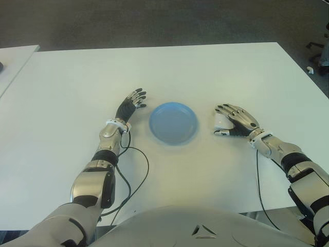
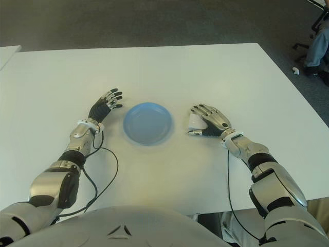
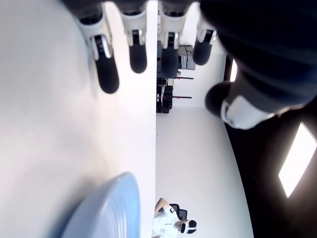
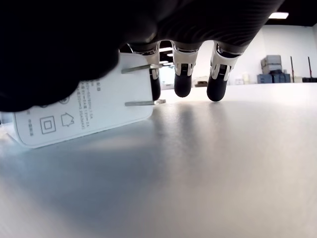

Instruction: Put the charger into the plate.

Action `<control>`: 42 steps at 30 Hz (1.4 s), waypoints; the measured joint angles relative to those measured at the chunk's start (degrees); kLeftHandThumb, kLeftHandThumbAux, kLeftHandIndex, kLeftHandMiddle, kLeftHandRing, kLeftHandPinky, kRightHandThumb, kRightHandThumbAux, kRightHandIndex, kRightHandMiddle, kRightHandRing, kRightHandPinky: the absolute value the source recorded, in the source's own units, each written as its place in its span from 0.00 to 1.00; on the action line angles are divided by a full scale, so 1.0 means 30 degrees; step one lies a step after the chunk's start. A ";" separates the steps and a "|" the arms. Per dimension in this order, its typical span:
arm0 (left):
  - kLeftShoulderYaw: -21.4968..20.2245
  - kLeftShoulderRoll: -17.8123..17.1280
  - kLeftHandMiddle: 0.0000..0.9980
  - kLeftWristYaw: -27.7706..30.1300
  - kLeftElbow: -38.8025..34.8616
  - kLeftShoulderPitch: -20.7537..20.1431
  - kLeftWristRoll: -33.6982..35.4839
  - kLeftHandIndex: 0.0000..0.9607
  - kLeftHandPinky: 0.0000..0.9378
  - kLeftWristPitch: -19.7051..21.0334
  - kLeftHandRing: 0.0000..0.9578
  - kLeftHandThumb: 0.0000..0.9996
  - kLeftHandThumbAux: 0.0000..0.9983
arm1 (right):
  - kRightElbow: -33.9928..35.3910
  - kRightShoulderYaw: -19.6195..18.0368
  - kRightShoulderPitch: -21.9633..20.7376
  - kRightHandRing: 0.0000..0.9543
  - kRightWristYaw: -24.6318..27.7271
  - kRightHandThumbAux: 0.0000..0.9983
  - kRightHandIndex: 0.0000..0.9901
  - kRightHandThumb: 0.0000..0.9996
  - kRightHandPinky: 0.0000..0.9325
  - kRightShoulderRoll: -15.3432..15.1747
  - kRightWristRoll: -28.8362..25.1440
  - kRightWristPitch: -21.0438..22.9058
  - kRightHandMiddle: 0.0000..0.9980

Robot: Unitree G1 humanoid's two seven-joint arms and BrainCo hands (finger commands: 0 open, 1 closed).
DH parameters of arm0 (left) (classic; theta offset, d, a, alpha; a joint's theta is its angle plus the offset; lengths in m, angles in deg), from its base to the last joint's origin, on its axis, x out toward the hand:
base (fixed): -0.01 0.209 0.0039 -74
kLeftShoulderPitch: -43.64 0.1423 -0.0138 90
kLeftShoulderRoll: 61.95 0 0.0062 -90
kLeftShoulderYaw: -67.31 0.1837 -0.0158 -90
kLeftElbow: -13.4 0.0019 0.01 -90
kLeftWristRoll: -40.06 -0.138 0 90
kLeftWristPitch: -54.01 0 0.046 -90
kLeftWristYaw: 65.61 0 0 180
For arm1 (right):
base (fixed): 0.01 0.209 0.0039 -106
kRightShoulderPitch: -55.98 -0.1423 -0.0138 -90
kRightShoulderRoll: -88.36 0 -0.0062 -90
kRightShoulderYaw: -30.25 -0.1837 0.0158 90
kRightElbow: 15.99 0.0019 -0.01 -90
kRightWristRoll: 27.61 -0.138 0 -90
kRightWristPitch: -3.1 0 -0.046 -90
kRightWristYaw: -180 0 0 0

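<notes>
White charger [image 4: 81, 116] sitting on the counter [image 1: 205, 77], just right of the blue plate [image 1: 173, 123] and not in it. Tucked under the right hand [image 1: 235, 121], so only its left edge peeks out in the eye views. Plug prongs sticking out sideways in the right wrist view, printed symbols visible on its side, body lying on the counter surface. Right hand draped palm-down over it, fingers [image 4: 183, 79] stretched forward past the charger with tips pointing down at the counter, thumb on the near side. Looks like it's covering the thing rather than gripping it, but honestly can't tell for sure whether there's any clamp on it.

Plate right in the middle between the two hands, nothing in it, flat on the counter.

Left hand [image 1: 131, 104] on the other side, just left of the plate and a bit further up the counter, palm facing sideways, fingers [image 3: 137, 54] straight and spread, holding nothing. Plate rim showing at the edge of the left wrist view.

Black cable [image 1: 134, 175] looping off the left forearm across the counter. Dark carpet floor [image 1: 154, 20] beyond the far edge, another white table corner [image 1: 13, 59] off to the left
</notes>
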 measured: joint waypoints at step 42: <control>-0.0023 0.0434 0.16 -0.0142 -0.0097 -0.0026 -0.0001 0.13 0.10 0.0034 0.14 0.00 0.56 | -0.1514 0.1852 -0.1917 0.67 -0.1104 0.58 0.42 0.59 0.70 0.0036 0.0260 -0.1131 0.65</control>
